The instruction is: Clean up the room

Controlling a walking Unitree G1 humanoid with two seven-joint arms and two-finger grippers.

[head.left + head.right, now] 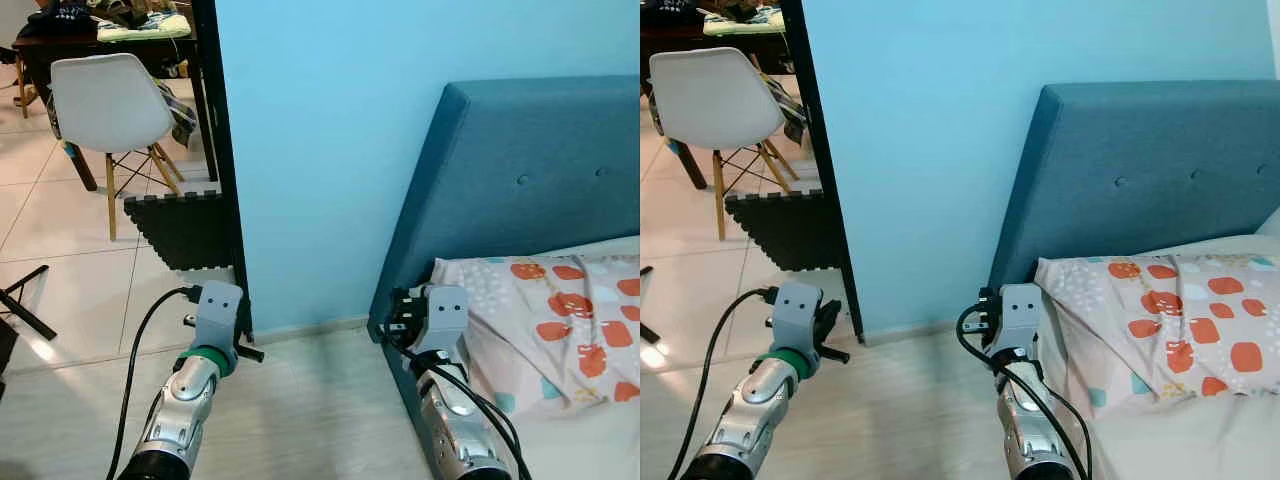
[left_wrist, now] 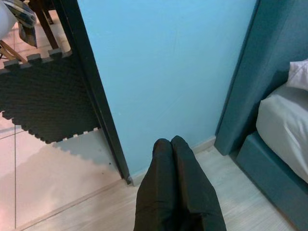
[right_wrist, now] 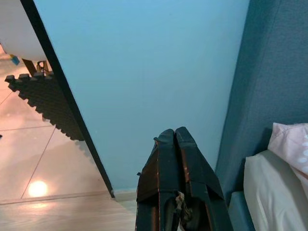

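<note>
Both arms are raised low in front of me, facing a light blue wall. My left gripper is shut and empty, pointing at the wall's base near a black door frame. My right gripper is shut too, with nothing held, beside the corner of a teal bed headboard. A pillow with orange and teal spots lies on the bed at my right. The left wrist housing and the right wrist housing show in the eye views.
Through the doorway at left stand a white chair on wooden legs, a dark table with clutter, and a black foam mat on the tiles. Pale wood floor lies between my arms.
</note>
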